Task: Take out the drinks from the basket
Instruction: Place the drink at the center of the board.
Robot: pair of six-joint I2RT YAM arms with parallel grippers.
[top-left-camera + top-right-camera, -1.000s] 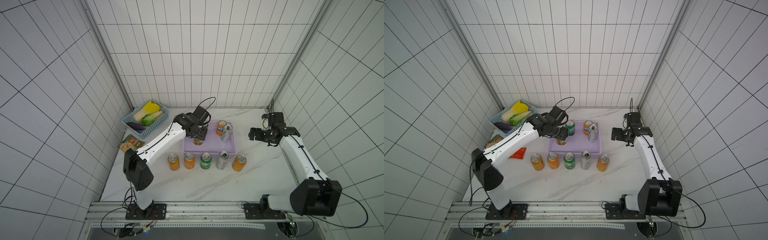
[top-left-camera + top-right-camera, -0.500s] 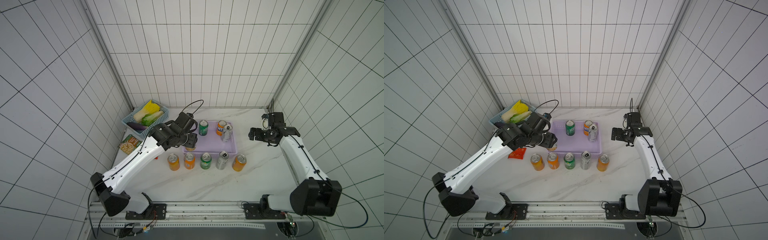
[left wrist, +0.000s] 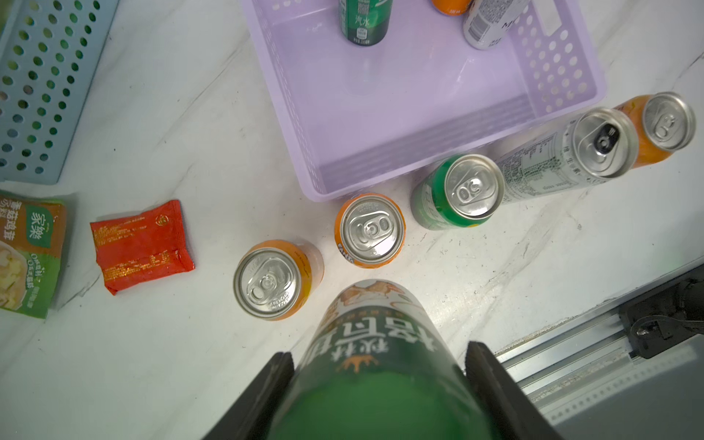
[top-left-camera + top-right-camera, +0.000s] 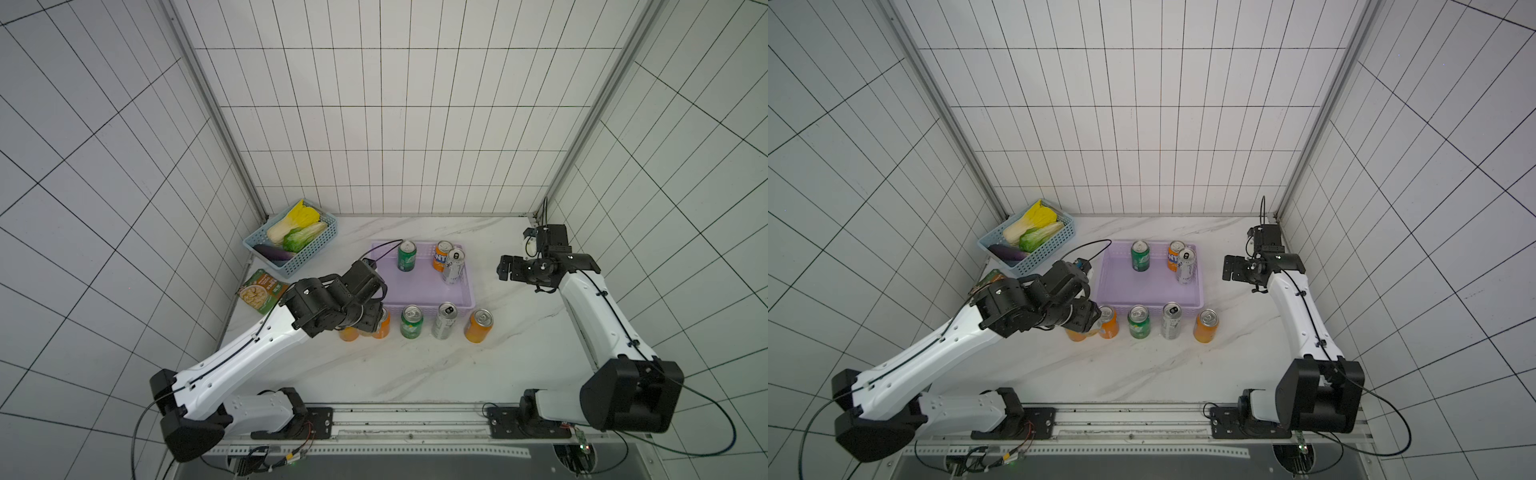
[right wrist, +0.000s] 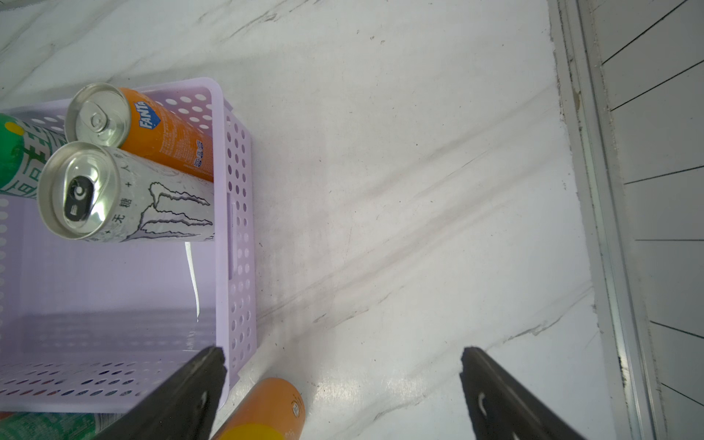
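Green can (image 3: 381,400) clamped between the fingers (image 3: 274,381) of the left gripper (image 3: 377,354), at the left end of the row of cans (image 4: 444,322) just near of the lilac basket (image 4: 419,286). Right gripper (image 5: 343,365), right of the basket, gapes wide, empty.

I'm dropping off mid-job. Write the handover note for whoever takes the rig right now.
Left gripper: shut on the held can, a green one, over the table at one end of the row of five cans.
Right gripper: open, empty, beside the basket.
Done: those five stand on the table along the basket's near side.
To do: set down the held can, then lift out the green can, orange can and silver can in the basket.
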